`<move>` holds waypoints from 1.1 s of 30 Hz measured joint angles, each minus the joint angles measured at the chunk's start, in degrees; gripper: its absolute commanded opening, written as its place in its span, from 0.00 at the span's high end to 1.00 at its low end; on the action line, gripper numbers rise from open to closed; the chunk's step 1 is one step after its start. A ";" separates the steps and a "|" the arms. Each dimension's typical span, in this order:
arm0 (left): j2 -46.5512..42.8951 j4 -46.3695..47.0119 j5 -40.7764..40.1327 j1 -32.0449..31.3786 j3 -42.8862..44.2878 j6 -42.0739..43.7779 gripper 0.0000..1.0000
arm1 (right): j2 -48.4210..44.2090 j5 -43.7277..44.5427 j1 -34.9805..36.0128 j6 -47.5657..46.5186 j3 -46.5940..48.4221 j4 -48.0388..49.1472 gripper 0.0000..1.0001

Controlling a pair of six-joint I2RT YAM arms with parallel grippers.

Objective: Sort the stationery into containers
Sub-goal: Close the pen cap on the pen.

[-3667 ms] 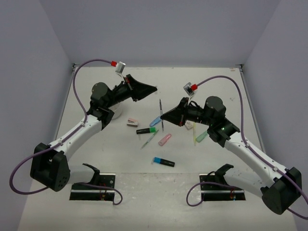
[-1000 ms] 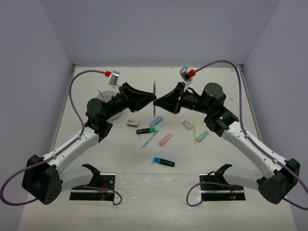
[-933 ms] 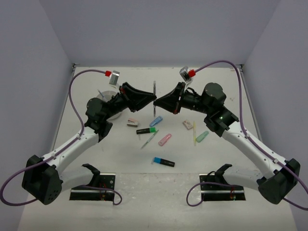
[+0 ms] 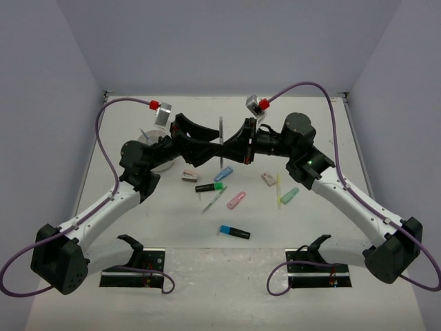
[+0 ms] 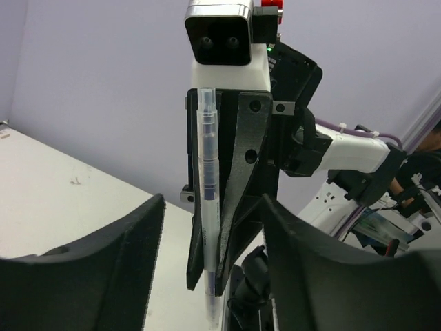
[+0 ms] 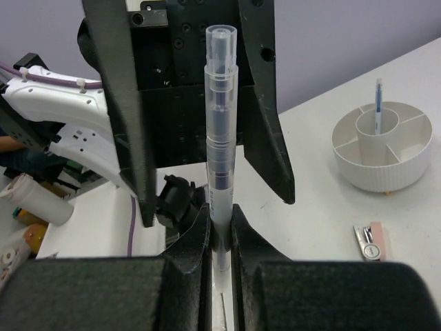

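A clear thin pen [image 4: 220, 140] is held upright at the upper centre of the top view, above the table [image 4: 310, 131]. It is clamped near its lower end by the right gripper [image 6: 220, 231], whose fingers are closed narrowly on it. The left gripper [image 5: 211, 214] is spread wide, with a finger on either side of the pen and no contact visible. A handover between the arms is judged to be under way.

If the right grip is released before the left fingers are closed, the pen is likely to be dropped among the loose stationery beneath, where a pastel blue marker [image 4: 222, 173] and a black highlighter [image 4: 209, 187] lie. The slim, smooth barrel could also be tilted or twisted out by a skewed closing. The grippers are nose to nose, so a knock is possible.

The white cup [image 6: 375, 172] is seen at the right of the right wrist view. It is divided into compartments, with a blue pen [image 6: 378, 103] standing in its centre tube. In the top view it sits at the left, largely hidden behind the left arm and close to the side wall [image 4: 48, 103]. More open table is found at the upper right.
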 measured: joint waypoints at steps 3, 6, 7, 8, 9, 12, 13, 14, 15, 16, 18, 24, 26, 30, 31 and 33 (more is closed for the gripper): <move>-1.92 -6.05 -1.07 -0.04 1.77 4.61 0.00 | 0.00 -0.05 0.00 -0.85 0.00 -0.46 1.00; -4.28 -11.96 -2.71 -0.04 5.45 9.77 0.00 | 0.00 -0.85 0.00 -1.54 0.00 -1.17 1.00; -4.87 -13.17 -3.12 -0.04 6.80 10.91 0.00 | 0.00 -1.34 0.00 -1.74 0.00 -1.36 1.00; -5.25 -13.98 -3.30 -0.04 8.04 11.90 0.00 | 0.00 -1.80 0.00 -1.96 0.00 -1.47 1.00; -5.61 -14.74 -3.45 -0.04 9.28 12.88 0.01 | 0.00 -2.26 0.00 -2.19 0.00 -1.58 1.00; -5.70 -16.05 -3.17 -0.04 11.74 14.76 0.18 | 0.00 -3.22 0.09 -3.23 0.21 -2.75 1.00; -5.48 -16.41 -3.00 -0.04 12.23 15.17 0.25 | 0.00 -3.43 0.11 -3.58 0.28 -3.27 1.00; -5.18 -16.86 -2.76 -0.04 12.56 15.52 0.28 | 0.00 -3.65 0.11 -3.88 0.33 -3.74 1.00; -4.83 -17.36 -2.51 -0.04 12.74 15.79 0.33 | 0.00 -3.91 0.12 -4.18 0.38 -4.18 1.00; -4.42 -17.94 -2.24 -0.04 12.92 16.08 0.40 | 0.00 -4.15 0.14 -4.48 0.43 -4.59 1.00; -3.17 -19.25 -1.63 -0.04 13.44 16.62 0.48 | 0.00 -4.39 0.23 -5.01 0.52 -5.05 1.00; -0.62 -21.66 0.14 -0.04 14.12 16.96 0.65 | 0.00 -4.49 0.77 -5.99 1.31 -6.20 1.00; -0.35 -21.66 0.71 -0.04 14.19 16.97 0.72 | 0.00 -4.44 0.81 -6.22 1.43 -6.60 1.00; -0.31 -21.35 2.02 -0.06 14.25 16.57 0.94 | 0.00 -4.23 0.81 -6.61 1.46 -7.25 1.00; -0.31 -21.22 2.36 -0.11 14.25 16.28 0.98 | 0.00 -4.09 0.79 -6.97 1.46 -7.41 1.00; -0.31 -20.92 2.84 -0.13 14.25 15.57 1.00 | 0.00 -3.93 0.81 -7.61 1.51 -7.55 1.00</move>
